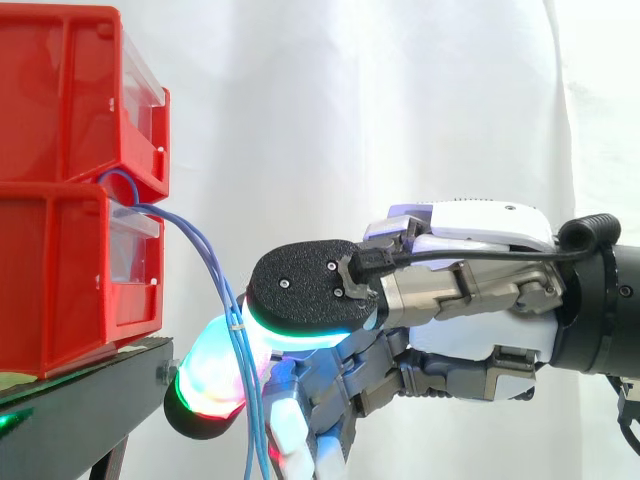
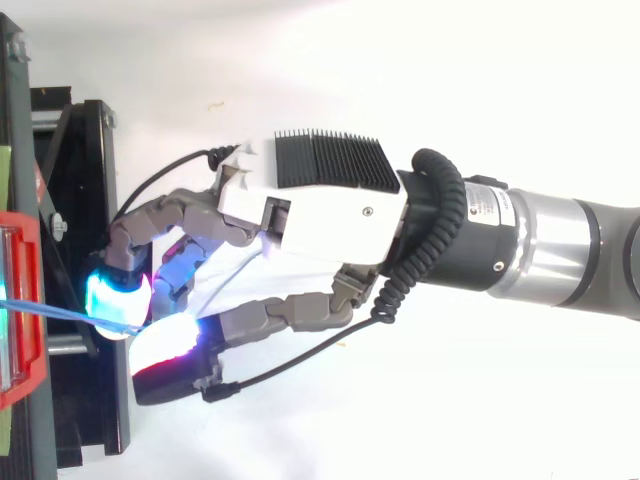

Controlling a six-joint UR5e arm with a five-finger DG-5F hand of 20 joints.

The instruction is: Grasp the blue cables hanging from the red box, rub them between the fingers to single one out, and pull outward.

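The hand (image 1: pixel 480 290) reaches in from the right, glowing fingertips curled around the blue cables (image 1: pixel 232 310), seemingly pinching them just off the black stand's (image 1: pixel 90 390) edge. Up-left of the hand, the cables meet the stacked red bins (image 1: pixel 60 270). Open white curtain (image 1: pixel 350 100) lies above.

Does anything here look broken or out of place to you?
Nothing looks damaged. The blue cables dangle loose from the red box, but that seems intended: the hand pinches them between its glowing pads.
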